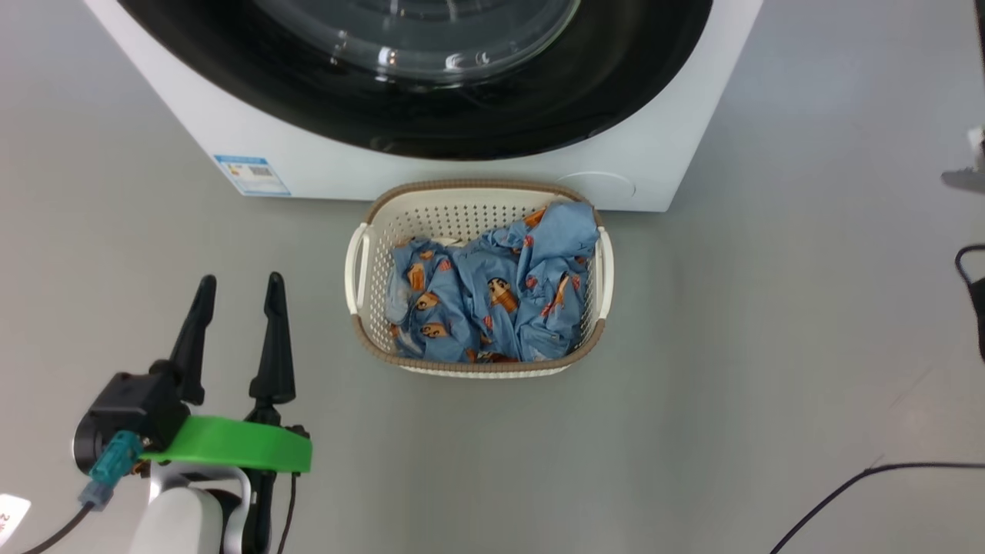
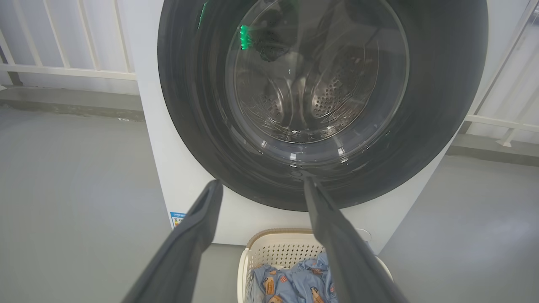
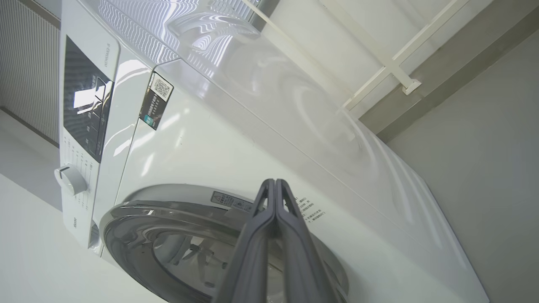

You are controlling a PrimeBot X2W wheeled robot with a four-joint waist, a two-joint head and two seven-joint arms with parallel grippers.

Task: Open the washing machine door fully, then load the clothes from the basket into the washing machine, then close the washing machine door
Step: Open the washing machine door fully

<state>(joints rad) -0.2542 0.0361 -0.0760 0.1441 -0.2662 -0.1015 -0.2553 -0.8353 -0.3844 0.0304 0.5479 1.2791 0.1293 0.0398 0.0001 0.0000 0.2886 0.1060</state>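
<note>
The washing machine door (image 2: 189,105) is shut, and the clothes (image 1: 492,300) lie in the basket (image 1: 469,187). The left gripper (image 1: 240,281) is spread wide, the right gripper (image 3: 274,183) pinched, both empty.

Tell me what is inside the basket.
The basket holds crumpled light-blue clothes printed with orange figures. Bare perforated wall shows at the back. The floor of the basket and anything under the fabric are covered.

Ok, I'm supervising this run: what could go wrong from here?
The right gripper is shut near the glossy washing machine door; it may slip instead of pulling.
The basket stands close under the door, so a careless reach could knock it.
A black cable hangs above the floor to the robot's right; the arm might snag it.
</note>
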